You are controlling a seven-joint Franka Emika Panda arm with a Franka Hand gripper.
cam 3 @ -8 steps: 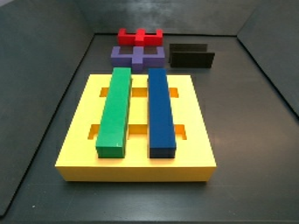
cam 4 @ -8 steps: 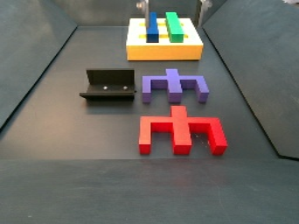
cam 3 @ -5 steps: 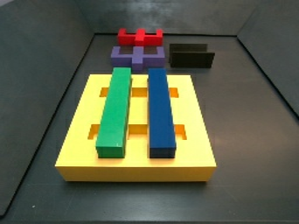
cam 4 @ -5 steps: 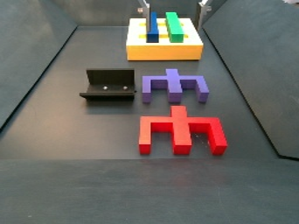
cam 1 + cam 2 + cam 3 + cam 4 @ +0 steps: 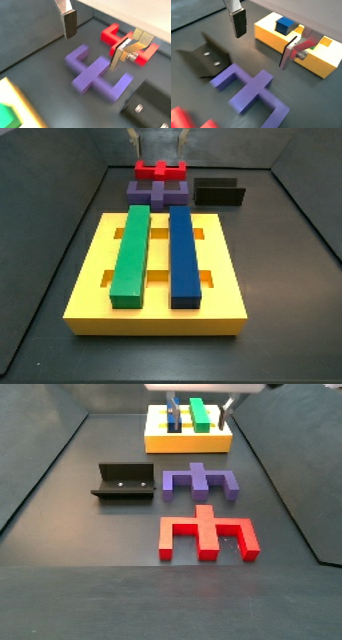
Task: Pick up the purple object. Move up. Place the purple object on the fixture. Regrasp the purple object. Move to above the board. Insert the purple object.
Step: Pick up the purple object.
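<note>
Dark worktop (image 5: pixel 54 494) now shows the hand (image 5: pixel 93 37) arrived overhead, fingers spread and empty, purple object (image 5: pixel 199 480) ungrasped at three o'clock of the fixture (image 5: pixel 123 482); pickup pending.

Dark floor (image 5: pixel 80 574) beneath the spread-fingered gripper (image 5: pixel 93 37)
Under the gripper lay the purple object (image 5: pixel 199 480); the red block (image 5: pixel 207 535), the fixture (image 5: pixel 123 482) and the board (image 5: pixel 187 440) sat apart around it
</note>
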